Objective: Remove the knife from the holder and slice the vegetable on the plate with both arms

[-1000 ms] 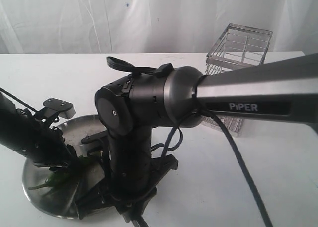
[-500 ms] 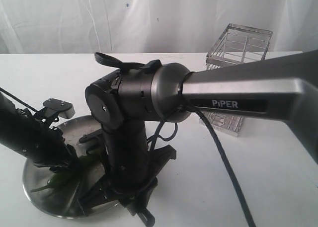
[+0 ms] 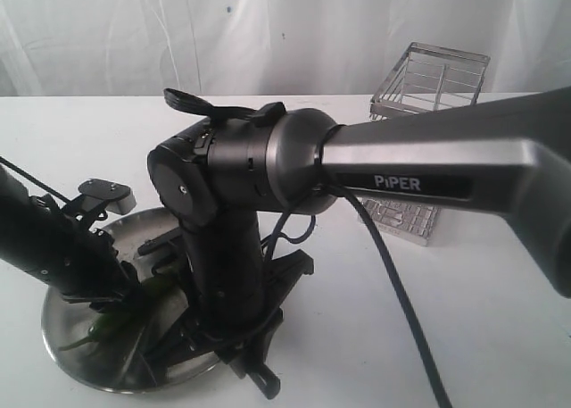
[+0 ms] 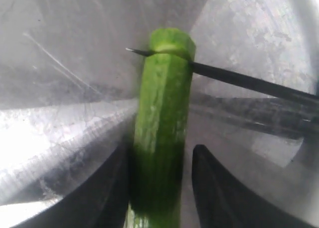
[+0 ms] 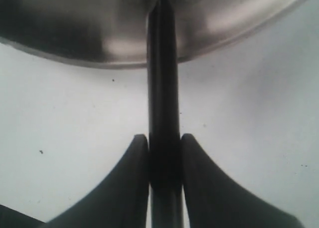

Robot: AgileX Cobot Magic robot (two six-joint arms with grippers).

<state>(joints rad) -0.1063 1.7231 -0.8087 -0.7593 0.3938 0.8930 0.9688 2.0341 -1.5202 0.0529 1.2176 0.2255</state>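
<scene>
The green vegetable (image 4: 162,118) lies on the steel plate (image 4: 65,63), running lengthwise between the fingers of my left gripper (image 4: 162,150). One finger touches it and a narrow gap shows at the other, so that gripper stands open. The knife's thin dark blade (image 4: 249,81) crosses the vegetable close to its blunt cut end, sunk into the top. My right gripper (image 5: 164,138) is shut on the knife's black handle (image 5: 163,88) just outside the plate rim (image 5: 99,38). From outside, the vegetable (image 3: 103,328) shows under the left arm; the right wrist hides the knife's blade, but not the end of its handle.
The wire holder (image 3: 428,78) stands at the back right of the white table, with nothing showing in it. The right arm's big grey link (image 3: 446,167) and its cable (image 3: 393,283) stretch across the middle. The plate (image 3: 71,337) sits at the front left.
The right arm's wrist and grey link have shifted left, toward the plate. The left arm has kept its place on the vegetable.
</scene>
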